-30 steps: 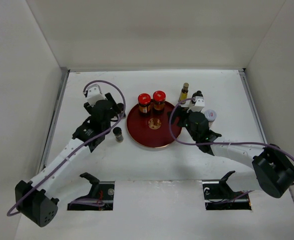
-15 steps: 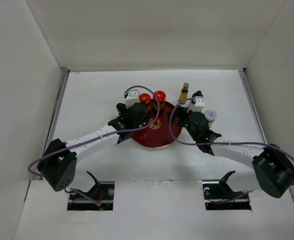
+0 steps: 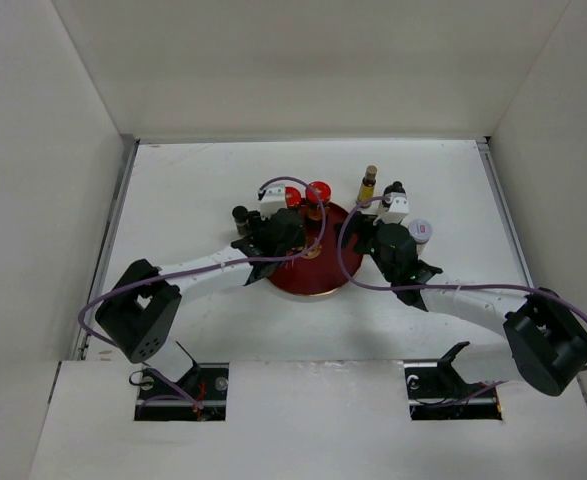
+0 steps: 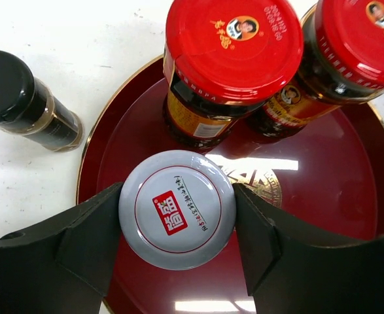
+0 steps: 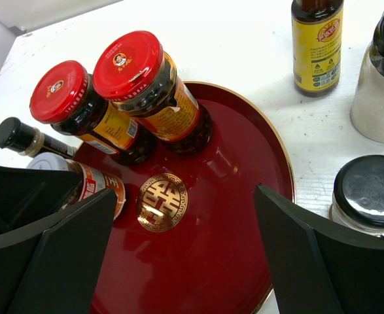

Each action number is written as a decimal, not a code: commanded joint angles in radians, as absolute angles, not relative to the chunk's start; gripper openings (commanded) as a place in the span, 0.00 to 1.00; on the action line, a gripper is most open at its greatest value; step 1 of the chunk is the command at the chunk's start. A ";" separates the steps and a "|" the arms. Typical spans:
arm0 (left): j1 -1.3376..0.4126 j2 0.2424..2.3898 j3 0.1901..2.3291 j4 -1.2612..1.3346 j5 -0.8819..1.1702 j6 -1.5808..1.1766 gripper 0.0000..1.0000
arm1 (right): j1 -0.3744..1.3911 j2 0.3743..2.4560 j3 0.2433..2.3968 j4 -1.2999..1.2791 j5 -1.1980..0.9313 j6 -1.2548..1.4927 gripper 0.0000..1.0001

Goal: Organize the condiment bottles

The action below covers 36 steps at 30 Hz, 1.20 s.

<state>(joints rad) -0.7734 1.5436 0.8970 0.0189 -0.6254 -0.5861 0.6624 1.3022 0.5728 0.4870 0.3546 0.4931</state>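
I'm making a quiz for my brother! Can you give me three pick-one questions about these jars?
1. Where is the black-capped bottle? A on the tray; B on the table beside it; C in a gripper.
2. How many red-lidded jars are on the tray? A one; B four; C two.
3. What is the left gripper doing? A gripping the white-lidded jar; B hanging open; C holding a spoon.
1 B: it stands outside the rim. 2 C: two red lids show. 3 A: it clamps the lid's sides.

The dark red tray [image 5: 231, 216] is glossy; the red-lidded jars [image 5: 156, 98] look glass.
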 commanded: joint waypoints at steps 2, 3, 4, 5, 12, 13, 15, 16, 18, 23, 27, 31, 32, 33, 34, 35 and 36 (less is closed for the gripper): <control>-0.782 1.522 0.902 0.141 -0.664 -0.575 0.56 | 0.668 1.275 0.586 0.541 0.342 0.485 0.93; -0.783 1.523 0.902 0.141 -0.666 -0.575 0.58 | 0.668 1.272 0.584 0.541 0.342 0.485 0.93; -0.783 1.523 0.900 0.141 -0.666 -0.575 0.61 | 0.668 1.269 0.583 0.541 0.342 0.485 0.93; -0.785 1.523 0.899 0.141 -0.667 -0.575 0.63 | 0.668 1.267 0.583 0.541 0.342 0.485 0.94; -0.788 1.509 0.876 0.163 -0.664 -0.549 0.75 | 0.668 1.238 0.578 0.538 0.342 0.468 1.00; -0.789 1.503 0.868 0.172 -0.664 -0.545 0.76 | 0.668 1.229 0.578 0.538 0.342 0.466 1.00; -0.794 1.480 0.854 0.181 -0.663 -0.538 0.78 | 0.668 1.216 0.578 0.538 0.338 0.465 0.99; -0.798 1.465 0.851 0.183 -0.667 -0.532 0.80 | 0.668 1.206 0.578 0.537 0.328 0.466 0.95; -0.806 1.422 0.838 0.202 -0.667 -0.514 0.83 | 0.665 1.192 0.586 0.523 0.310 0.472 0.88; -0.823 1.266 0.760 0.325 -0.667 -0.466 0.87 | 0.656 1.174 0.652 0.433 0.317 0.465 0.44; -0.814 1.140 0.686 0.396 -0.660 -0.459 0.87 | 0.630 1.178 0.739 0.315 0.371 0.451 0.29; -0.779 1.020 0.580 0.440 -0.655 -0.474 0.87 | 0.582 1.218 0.856 0.201 0.423 0.416 0.28; -0.765 0.994 0.551 0.445 -0.655 -0.480 0.86 | 0.567 1.236 0.889 0.174 0.434 0.401 0.29; -0.749 0.967 0.520 0.449 -0.658 -0.495 0.86 | 0.552 1.258 0.925 0.149 0.442 0.384 0.30; -0.734 0.938 0.490 0.452 -0.657 -0.515 0.86 | 0.535 1.279 0.957 0.126 0.454 0.368 0.32; -0.720 0.908 0.456 0.457 -0.655 -0.540 0.86 | 0.521 1.298 0.978 0.112 0.463 0.359 0.33; -0.710 0.879 0.424 0.463 -0.653 -0.561 0.86 | 0.504 1.321 1.008 0.094 0.477 0.347 0.38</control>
